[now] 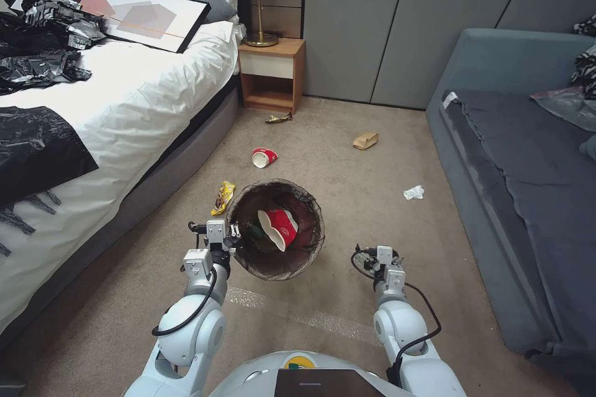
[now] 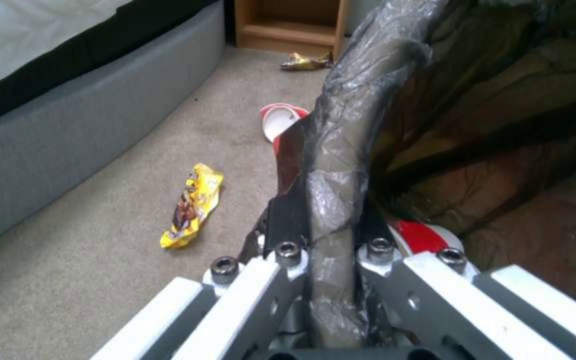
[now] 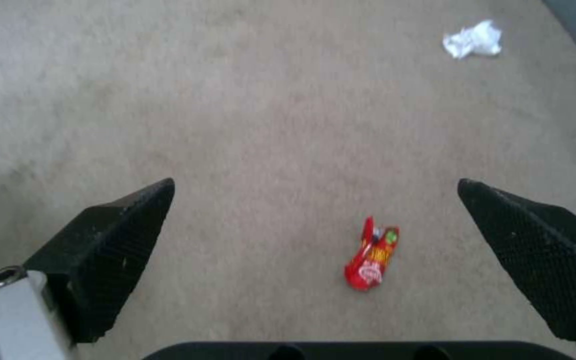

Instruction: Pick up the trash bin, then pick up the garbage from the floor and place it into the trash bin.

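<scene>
The trash bin (image 1: 310, 243), lined with a dark bag, hangs just above the carpet with my left gripper (image 1: 232, 234) shut on its near-left rim (image 2: 341, 150). A red-and-white cup (image 1: 280, 228) lies inside it. My right gripper (image 1: 377, 255) hovers open to the bin's right, and a small red wrapper (image 3: 372, 256) lies on the carpet between its fingers (image 3: 115, 240). More garbage on the floor: a yellow wrapper (image 1: 223, 195), a red-and-white cup (image 1: 264, 157), a gold wrapper (image 1: 279, 118), a brown cardboard piece (image 1: 365, 140) and a white tissue (image 1: 414, 192).
A bed (image 1: 124, 105) with black plastic sheets and a framed picture runs along the left. A wooden nightstand (image 1: 272, 71) with a lamp stands at the back. A grey-blue sofa (image 1: 515, 155) borders the right. Open carpet lies between them.
</scene>
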{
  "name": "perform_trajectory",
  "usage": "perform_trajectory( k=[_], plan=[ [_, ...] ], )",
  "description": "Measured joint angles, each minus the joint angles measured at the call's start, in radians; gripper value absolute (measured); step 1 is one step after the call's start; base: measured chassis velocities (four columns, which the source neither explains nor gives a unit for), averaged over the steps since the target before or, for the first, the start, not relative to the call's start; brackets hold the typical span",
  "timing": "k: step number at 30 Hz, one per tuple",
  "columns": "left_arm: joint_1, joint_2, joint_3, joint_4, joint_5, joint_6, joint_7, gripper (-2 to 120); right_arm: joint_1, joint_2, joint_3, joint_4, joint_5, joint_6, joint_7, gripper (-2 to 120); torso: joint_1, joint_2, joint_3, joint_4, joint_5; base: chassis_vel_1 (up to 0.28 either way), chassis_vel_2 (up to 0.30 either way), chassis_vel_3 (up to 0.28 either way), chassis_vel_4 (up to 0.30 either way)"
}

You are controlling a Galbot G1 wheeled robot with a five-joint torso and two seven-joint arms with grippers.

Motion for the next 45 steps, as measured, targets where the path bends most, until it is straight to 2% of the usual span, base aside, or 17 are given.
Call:
perform_trajectory(
  k=[25, 33, 45],
  plan=[
    [0.000, 0.002, 0.000, 0.000, -0.001, 0.000, 0.000, 0, 0.043, 0.001, 0.007, -0.110, -0.004, 0.009, 0.010, 100, 0.000, 0.000, 0.000, -0.0001, 0.0000, 0.000, 0.000, 0.000, 0.000],
    [0.002, 0.002, -0.001, -0.003, -0.001, 0.000, -0.001, 0, 0.093, 0.005, 0.031, -0.217, -0.005, 0.025, 0.017, 100, 0.000, 0.000, 0.000, 0.0000, 0.0001, 0.000, 0.000, 0.000, 0.000],
    [0.004, 0.002, -0.002, -0.005, 0.002, 0.000, -0.002, 0, 0.125, 0.011, 0.042, -0.305, -0.009, 0.058, 0.020, 100, 0.000, 0.000, 0.000, 0.0000, 0.0001, 0.000, 0.000, 0.000, 0.000]
  ],
)
